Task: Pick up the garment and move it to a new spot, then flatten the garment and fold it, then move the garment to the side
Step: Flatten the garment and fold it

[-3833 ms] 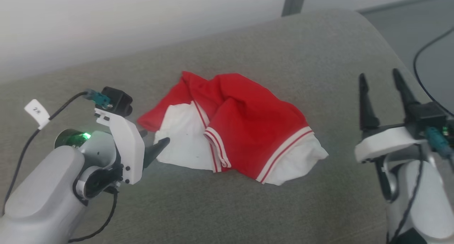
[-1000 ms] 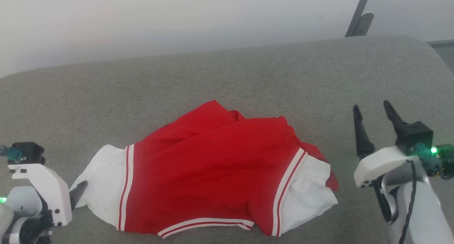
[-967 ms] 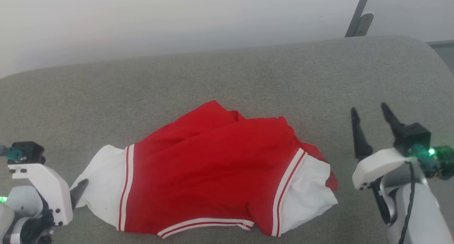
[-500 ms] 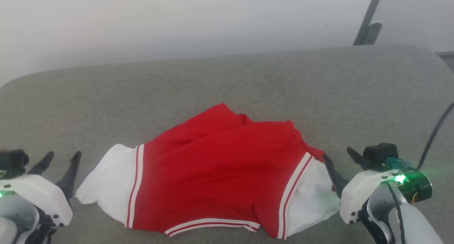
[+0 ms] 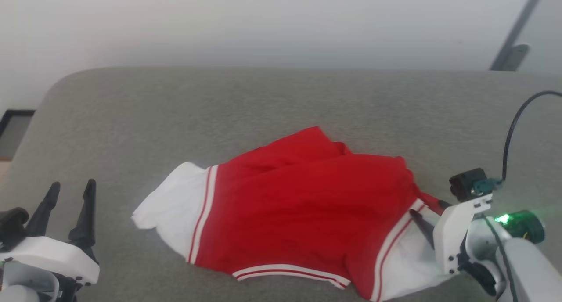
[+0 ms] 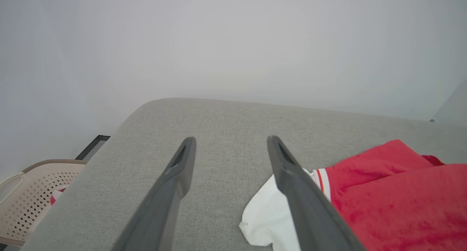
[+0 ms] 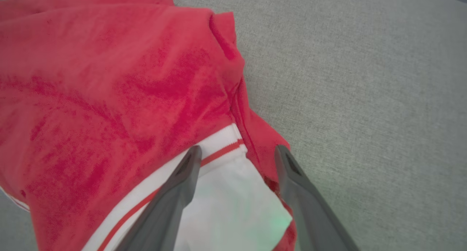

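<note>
Garment (image 5: 307, 205) lies spread on the grey cushioned surface (image 5: 263, 100), long axis left to right, a white panel at each end. A few seconds back it was a crumpled heap, so I read pick-and-move as done and flattening as under way. The head camera has panned since, so I'm ignoring the garment's shift in frame.

Left of the garment: left gripper (image 5: 73, 184) has backed off. A second ago one finger was against the left white panel (image 5: 171, 205). Now it stands apart from it, fingers up, spread wide, nothing between them. On the left wrist view the left gripper (image 6: 231, 139) frames bare surface, with the panel corner just beside one finger.

Garment itself: the red body is mostly flat, but the far edge is bunched and the right end is tucked over itself. Not fold-ready, in my view.

Right end of the garment: right gripper (image 5: 426, 207) has swung in from well clear and tipped down over the right white panel (image 5: 408, 267). On the right wrist view the right gripper (image 7: 238, 149) is open, straddling the striped band (image 7: 219, 149) and the red tuck. No cloth pinched. Can't tell if the tips touch.

My guess: close on that corner and pull away from the garment's middle. The risk is grabbing both layers.
</note>
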Controlling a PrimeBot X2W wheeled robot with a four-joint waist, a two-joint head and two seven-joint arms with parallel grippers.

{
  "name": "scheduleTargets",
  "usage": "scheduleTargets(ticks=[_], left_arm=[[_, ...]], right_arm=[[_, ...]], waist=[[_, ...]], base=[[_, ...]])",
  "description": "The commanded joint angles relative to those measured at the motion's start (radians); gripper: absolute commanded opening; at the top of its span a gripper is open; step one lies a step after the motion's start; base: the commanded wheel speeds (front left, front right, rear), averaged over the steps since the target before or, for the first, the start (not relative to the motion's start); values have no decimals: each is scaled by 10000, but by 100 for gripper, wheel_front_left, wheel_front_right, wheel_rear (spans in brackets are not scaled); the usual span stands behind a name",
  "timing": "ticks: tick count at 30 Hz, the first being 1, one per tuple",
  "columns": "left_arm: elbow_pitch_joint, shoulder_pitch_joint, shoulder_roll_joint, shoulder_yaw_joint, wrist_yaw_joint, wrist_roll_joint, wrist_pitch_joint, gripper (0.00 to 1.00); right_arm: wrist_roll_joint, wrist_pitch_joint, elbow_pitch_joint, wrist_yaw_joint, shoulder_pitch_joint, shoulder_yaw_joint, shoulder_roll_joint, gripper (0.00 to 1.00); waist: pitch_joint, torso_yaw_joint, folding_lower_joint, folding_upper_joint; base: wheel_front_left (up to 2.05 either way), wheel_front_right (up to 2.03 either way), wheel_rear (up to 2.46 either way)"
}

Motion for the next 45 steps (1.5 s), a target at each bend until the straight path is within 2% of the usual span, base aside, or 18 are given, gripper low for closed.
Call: scheduleTargets(ticks=[1,9,10,11,12,18,25,34,35,36,37,38,45], left_arm=[[-11,124,-207,176,-101,188,-147,100],[-4,233,-1269,1134,-557,926,-208,100],[13,245,-1406,1306,-631,1052,-209,100],[35,262,-1535,1446,-723,1147,-210,100],[28,261,-1658,1619,-807,1217,-212,100],[78,331,-2279,2295,-1255,1747,-213,100],[306,149,-2836,2829,-1826,2200,-214,100],[809,-185,-3232,2973,-2374,2634,-215,100],[865,-208,-3260,2959,-2411,2633,-215,100],[940,-219,-3281,2961,-2463,2629,-215,100],[1000,-249,-3273,2931,-2482,2683,-215,100],[1052,-287,-3281,2915,-2519,2723,-215,100],[1348,-356,-3129,2770,-2677,2702,-212,100]], right_arm=[[34,265,309,-14,-320,110,-169,100],[816,1454,1801,-14,-1227,677,-327,100],[964,1570,1963,-14,-1310,772,-296,84],[973,1682,2075,-14,-1410,980,-372,4],[1058,1788,2177,-14,-1487,1153,-443,0],[1214,1497,2529,-28,-2164,1413,-982,0],[712,344,3147,-17,-3347,1172,-1392,0],[354,-316,4765,-17,-4608,1312,-1193,0],[394,-383,4982,-17,-4696,1300,-1147,11],[468,-422,5241,-17,-4758,1285,-1072,40],[474,-430,5490,-17,-4783,1343,-999,87],[533,-456,5707,-17,-4815,1397,-921,100],[811,-918,6275,-17,-5139,1905,-647,100]], waist=[[106,341,0,-1],[344,973,0,-1],[362,1017,0,-1],[380,1066,0,-1],[400,1107,0,-1],[474,1212,0,-1],[617,1292,0,-1],[757,1391,0,-1],[751,1392,0,-1],[744,1386,0,-1],[726,1381,0,-1],[700,1370,0,-1],[382,1098,0,-1]], base=[[0,0,0],[0,0,0],[0,0,0],[0,0,0],[0,0,0],[0,0,0],[0,0,0],[0,0,0],[0,0,0],[0,0,0],[0,0,0],[0,0,0],[0,0,0]])
